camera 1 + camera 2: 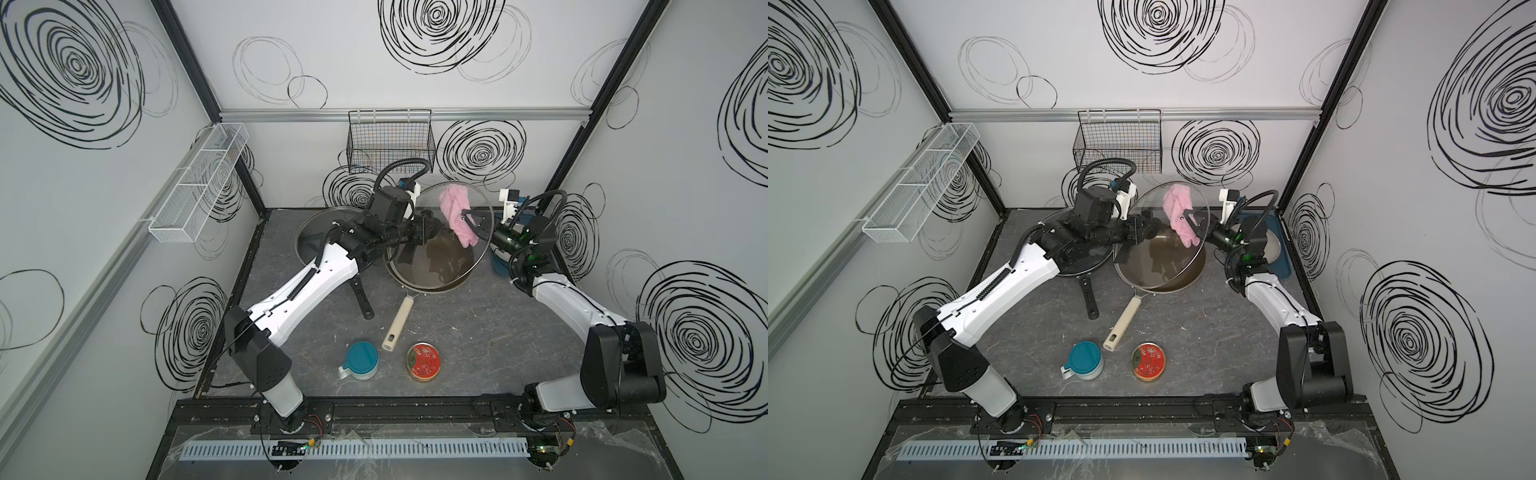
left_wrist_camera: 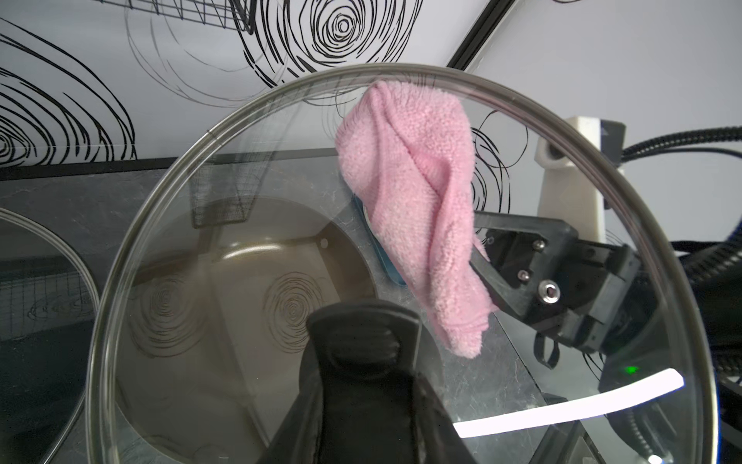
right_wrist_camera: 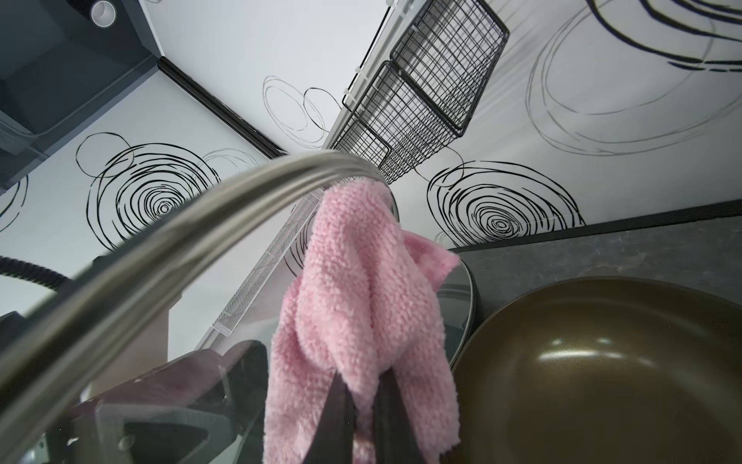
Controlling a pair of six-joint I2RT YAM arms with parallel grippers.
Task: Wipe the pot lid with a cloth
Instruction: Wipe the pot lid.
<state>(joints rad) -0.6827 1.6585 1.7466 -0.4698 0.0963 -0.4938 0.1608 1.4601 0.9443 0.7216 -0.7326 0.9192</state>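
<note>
The glass pot lid [image 1: 444, 253] [image 1: 1167, 257] hangs tilted on edge above a brown pan. My left gripper [image 1: 428, 232] [image 2: 363, 385] is shut on the lid's black knob [image 2: 361, 345]. The pink cloth [image 1: 455, 212] [image 1: 1177, 208] [image 2: 413, 193] lies against the lid's other face, opposite the knob, and reaches up to the upper rim. My right gripper [image 1: 467, 220] [image 3: 363, 385] is shut on the cloth [image 3: 353, 289], with folds hanging down on both sides of its fingers.
Under the lid sits the brown pan [image 3: 602, 369] with a cream handle [image 1: 399, 322]. A black pan [image 1: 316, 241] lies to its left. A teal-lidded cup [image 1: 361, 359] and a red tin [image 1: 424, 361] stand near the front. A black wire basket [image 1: 390, 141] hangs on the back wall.
</note>
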